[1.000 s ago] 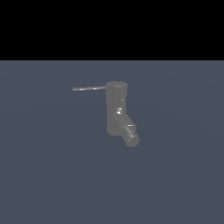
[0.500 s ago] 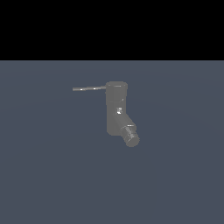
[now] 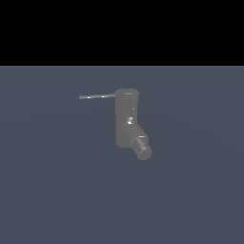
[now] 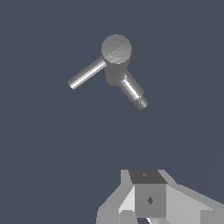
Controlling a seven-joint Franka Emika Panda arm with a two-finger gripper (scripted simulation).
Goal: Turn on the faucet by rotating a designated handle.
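Note:
The faucet (image 3: 127, 119) is a dark grey upright cylinder standing on the grey-blue floor, with a small bright spot midway. Its short angled spout (image 3: 141, 147) ends in a ringed round nozzle. The handle (image 3: 97, 96), a thin straight grey rod, sticks out sideways from the faucet's top toward the exterior view's left. The wrist view looks down on the faucet's round top (image 4: 116, 48), with the handle (image 4: 86, 73) and spout (image 4: 133, 92) spreading from it. Only grey blocky parts of my gripper (image 4: 148, 192) show, well apart from the faucet. Its fingers are not clearly visible. The gripper is outside the exterior view.
A flat grey-blue floor (image 3: 57, 190) surrounds the faucet, and a black background lies above it in the exterior view.

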